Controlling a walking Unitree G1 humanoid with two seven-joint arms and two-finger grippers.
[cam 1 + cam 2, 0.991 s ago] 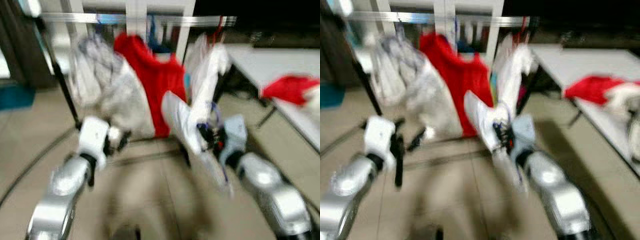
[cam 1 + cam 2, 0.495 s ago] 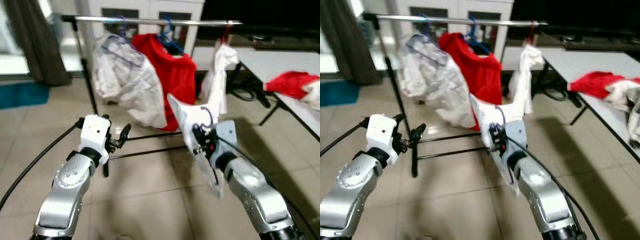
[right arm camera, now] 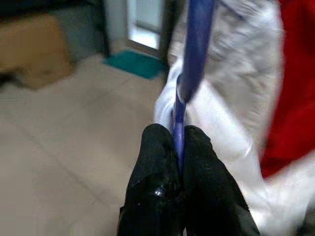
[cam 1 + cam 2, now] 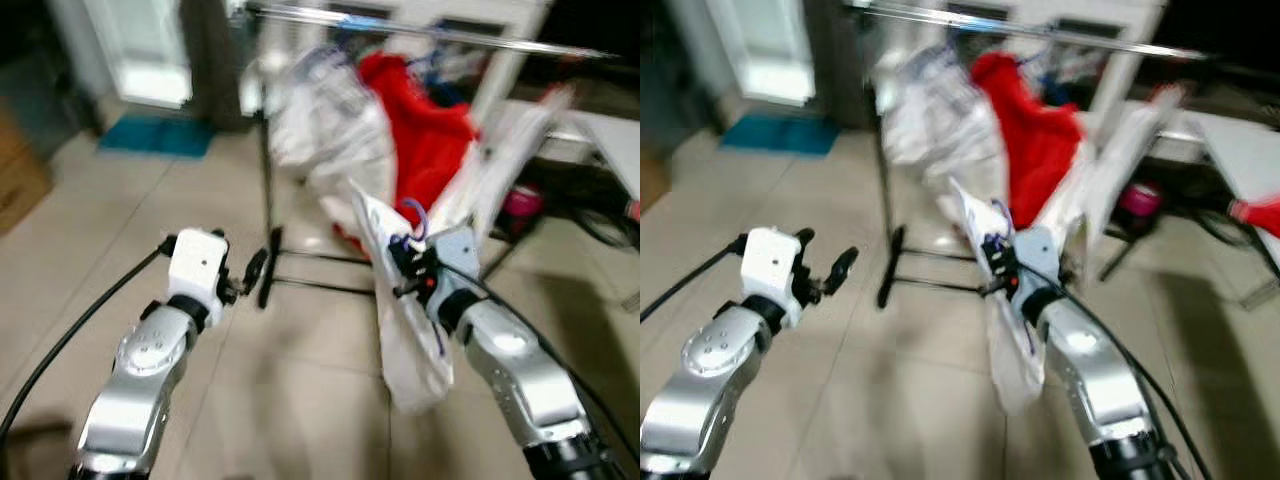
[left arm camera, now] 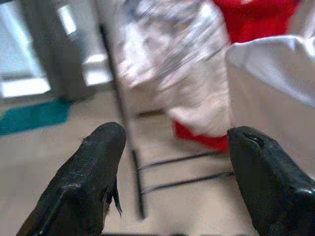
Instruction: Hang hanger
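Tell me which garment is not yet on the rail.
The white garment on the blue hanger, gripped by the right end effector; the red one already hangs.
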